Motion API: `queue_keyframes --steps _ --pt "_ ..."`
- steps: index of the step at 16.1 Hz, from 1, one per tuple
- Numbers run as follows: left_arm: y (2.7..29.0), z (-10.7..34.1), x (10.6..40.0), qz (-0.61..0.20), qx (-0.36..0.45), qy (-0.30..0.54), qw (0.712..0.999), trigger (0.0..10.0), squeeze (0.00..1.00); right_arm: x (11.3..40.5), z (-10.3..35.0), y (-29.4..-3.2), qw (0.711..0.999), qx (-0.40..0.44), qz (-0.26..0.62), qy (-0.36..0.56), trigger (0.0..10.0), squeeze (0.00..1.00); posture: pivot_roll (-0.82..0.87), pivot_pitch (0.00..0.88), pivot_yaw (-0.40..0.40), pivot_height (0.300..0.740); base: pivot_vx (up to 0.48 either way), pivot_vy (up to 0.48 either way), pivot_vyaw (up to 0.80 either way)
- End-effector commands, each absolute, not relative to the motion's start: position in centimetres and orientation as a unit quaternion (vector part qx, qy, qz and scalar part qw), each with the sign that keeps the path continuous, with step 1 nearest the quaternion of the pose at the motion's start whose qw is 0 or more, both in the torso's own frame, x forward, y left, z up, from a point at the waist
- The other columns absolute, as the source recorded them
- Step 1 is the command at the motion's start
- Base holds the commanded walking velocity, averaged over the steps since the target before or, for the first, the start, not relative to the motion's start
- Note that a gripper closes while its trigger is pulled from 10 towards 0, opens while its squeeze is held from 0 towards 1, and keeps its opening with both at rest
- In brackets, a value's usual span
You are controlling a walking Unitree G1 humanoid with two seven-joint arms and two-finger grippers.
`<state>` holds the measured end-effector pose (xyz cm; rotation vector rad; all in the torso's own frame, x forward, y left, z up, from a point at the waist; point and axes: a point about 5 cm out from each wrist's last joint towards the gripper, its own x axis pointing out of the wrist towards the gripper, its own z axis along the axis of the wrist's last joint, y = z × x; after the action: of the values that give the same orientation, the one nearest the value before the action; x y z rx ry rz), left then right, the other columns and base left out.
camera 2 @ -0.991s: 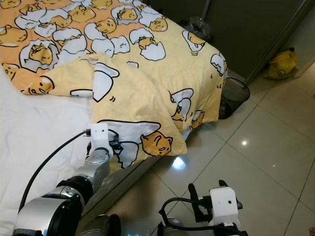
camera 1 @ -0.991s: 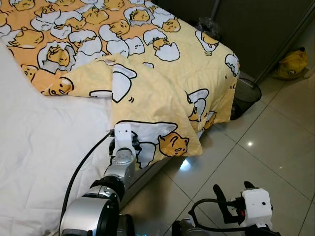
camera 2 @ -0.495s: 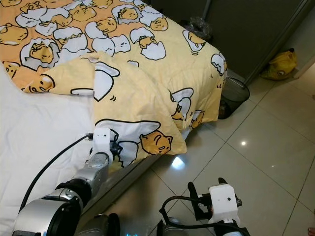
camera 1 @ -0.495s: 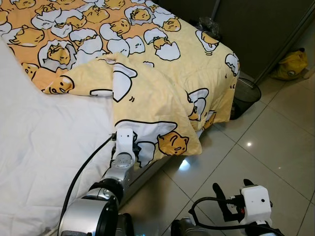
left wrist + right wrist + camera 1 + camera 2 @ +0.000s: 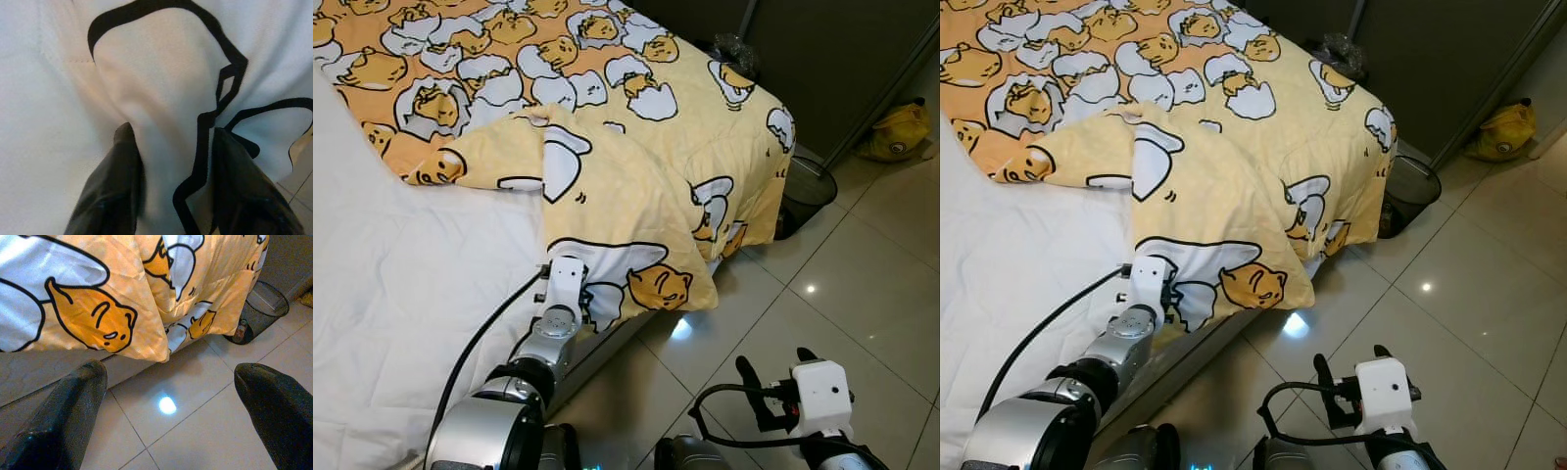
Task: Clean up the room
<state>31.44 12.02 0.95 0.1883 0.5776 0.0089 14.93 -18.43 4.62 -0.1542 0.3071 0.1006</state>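
A yellow blanket (image 5: 636, 176) printed with egg cartoons covers the far part of the bed, and one corner is folded back over the white sheet (image 5: 401, 284). My left gripper (image 5: 582, 299) reaches to the blanket's near edge by the bed's side. In the left wrist view its black fingers (image 5: 122, 161) are shut on a fold of the blanket (image 5: 166, 98). My right gripper (image 5: 773, 377) hangs low over the tiled floor, open, with nothing between its fingers (image 5: 73, 401).
A black mesh bin (image 5: 806, 188) stands on the floor at the bed's far corner, beside a dark wardrobe (image 5: 842, 49). A yellow bag (image 5: 898, 127) lies further right. A crumpled clear plastic bag (image 5: 734, 51) sits behind the bed. Glossy tiles (image 5: 862, 284) lie to the right.
The view has shifted slightly. My left gripper stays at the blanket's near edge with the fold in it. The right gripper has barely moved.
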Motion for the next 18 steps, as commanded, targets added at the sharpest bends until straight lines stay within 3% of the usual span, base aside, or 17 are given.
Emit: queue_keyframes --steps 1,6,12,13,14,18 --pt "11.1 -1.1 29.5 -0.041 0.105 0.333 0.936 0.0 0.0 15.3 4.3 -18.7 0.983 -0.09 0.05 0.154 10.0 0.0 -0.19 0.122 -0.064 0.72 0.0 0.0 0.0" --pt "11.1 -1.3 29.2 -0.075 0.126 0.323 0.935 0.0 0.0 19.2 4.5 -19.0 0.988 -0.083 0.038 0.124 10.0 0.0 -0.14 0.026 -0.042 0.72 0.0 0.0 0.0" --pt "10.4 -1.0 29.3 -0.139 0.15 0.303 0.931 0.0 0.0 21.0 4.1 -18.9 0.99 -0.073 0.034 0.119 10.0 0.0 -0.12 0.0 -0.02 0.72 0.0 0.0 0.0" --pt "10.4 -1.3 29.0 -0.166 0.169 0.301 0.924 10.0 0.0 21.3 4.0 -18.8 0.99 -0.072 0.033 0.117 10.0 0.0 -0.11 0.0 -0.015 0.72 0.0 0.0 0.0" --pt "10.7 -1.5 28.8 -0.178 0.194 0.295 0.919 10.0 0.0 21.5 3.8 -18.8 0.99 -0.071 0.032 0.117 10.0 0.0 -0.11 0.0 -0.011 0.72 0.0 0.0 0.0" --pt "10.5 -1.1 28.8 -0.181 0.138 0.268 0.936 10.0 0.0 22.1 3.3 -18.5 0.99 -0.066 0.034 0.12 10.0 0.0 -0.08 0.0 -0.005 0.72 0.0 0.0 0.0"
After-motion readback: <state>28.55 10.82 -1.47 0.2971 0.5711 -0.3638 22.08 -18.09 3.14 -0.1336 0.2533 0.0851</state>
